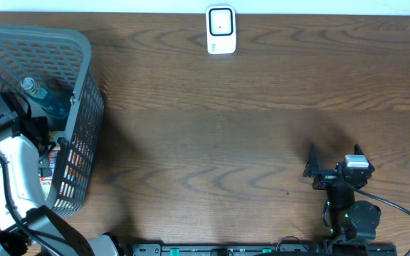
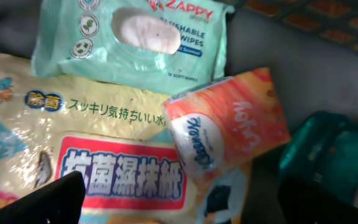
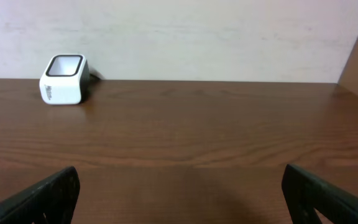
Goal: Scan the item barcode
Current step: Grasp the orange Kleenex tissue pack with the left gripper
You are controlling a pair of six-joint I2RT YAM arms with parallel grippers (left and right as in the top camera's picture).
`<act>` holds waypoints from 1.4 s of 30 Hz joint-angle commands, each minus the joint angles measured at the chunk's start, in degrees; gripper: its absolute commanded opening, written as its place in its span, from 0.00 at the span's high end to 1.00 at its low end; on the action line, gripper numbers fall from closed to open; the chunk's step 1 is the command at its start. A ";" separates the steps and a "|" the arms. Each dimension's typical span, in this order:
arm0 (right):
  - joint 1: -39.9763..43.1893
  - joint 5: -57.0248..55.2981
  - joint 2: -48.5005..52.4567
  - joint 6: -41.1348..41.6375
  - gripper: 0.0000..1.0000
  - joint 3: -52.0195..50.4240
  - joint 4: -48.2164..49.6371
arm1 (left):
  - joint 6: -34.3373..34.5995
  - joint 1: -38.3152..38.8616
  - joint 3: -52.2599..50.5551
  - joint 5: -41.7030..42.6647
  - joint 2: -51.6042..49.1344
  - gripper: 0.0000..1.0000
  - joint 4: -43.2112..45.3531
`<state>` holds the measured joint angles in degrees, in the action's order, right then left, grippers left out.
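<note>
Black left jaws: wide apart and holding nothing; the 2 fingers (image 2: 39, 198) show only at the lower corners of the left wrist view, above the goods.
Orange pack (image 2: 227, 121): a small tissue pack, lying tilted between the jaws. It rests on the yellow pack (image 2: 73, 124) and lies just beside the teal pack (image 2: 337, 155). I judge that it is the item to take, as it is nearest the middle.
Mint wipes pack (image 2: 129, 34): flat, behind the orange pack, partly on the yellow pack.
Basket (image 1: 84, 64): grey mesh, at the left end of the desk (image 1: 212, 142). The left arm (image 1: 13, 156) reaches into it, and a blue bottle (image 1: 45, 99) lies in its far part.
Scanner (image 1: 221, 30): white, at the far edge of the desk, well apart from the basket.
Black right jaws: also wide and empty, low over the bare desk near the front edge, facing the scanner.
Step in hand: picking 1 item; nothing is gripped yet.
How to do it well: come down straight and close across the short side of the orange pack. Do not catch the yellow film below, and grip gently, because the pack looks soft. No barcode shows on the upper face, so it is probably underneath; after lifting, turn that face to the scanner.
</note>
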<state>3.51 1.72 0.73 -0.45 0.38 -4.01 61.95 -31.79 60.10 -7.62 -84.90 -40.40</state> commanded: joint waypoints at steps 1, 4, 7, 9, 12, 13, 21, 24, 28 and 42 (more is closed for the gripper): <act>-0.46 -0.09 -0.13 0.81 0.01 -0.07 -0.22 | 0.98 -0.24 -0.94 -0.48 -1.33 0.03 1.14; -0.46 -0.09 -0.13 0.81 0.01 -0.07 -0.22 | 0.98 -0.24 -0.94 -0.48 -1.97 0.06 2.51; -0.46 -0.09 -0.13 0.81 0.01 -0.07 -0.22 | 0.98 -0.22 -0.96 -0.48 -2.78 0.07 3.61; -0.46 -0.09 -0.13 0.81 0.01 -0.07 -0.22 | 0.98 -0.24 -0.96 -0.46 -3.52 0.08 3.91; -0.46 -0.09 -0.13 0.81 0.01 -0.07 -0.22 | 0.98 -0.22 -0.96 -0.26 -5.18 0.08 4.55; -0.46 -0.09 -0.13 0.81 0.01 -0.07 -0.22 | 0.96 -0.22 -0.96 -0.26 -5.79 0.11 4.81; -0.46 -0.09 -0.13 0.81 0.01 -0.07 -0.22 | 0.90 -0.22 -0.96 0.17 -9.86 0.62 6.40; -0.46 -0.09 -0.13 0.81 0.01 -0.07 -0.22 | 0.90 -0.24 -0.96 0.15 -9.81 0.91 6.58; -0.46 -0.07 -0.13 0.81 0.01 -0.07 -0.22 | -1.05 -0.24 -0.94 0.13 -9.79 0.93 6.69; -0.46 -0.09 -0.13 0.81 0.01 -0.07 -0.22 | -13.88 -0.11 0.96 0.13 1.05 0.93 6.67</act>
<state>3.51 1.74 0.73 -0.45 0.38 -4.01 52.77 -31.83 59.37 -7.25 -88.92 -33.63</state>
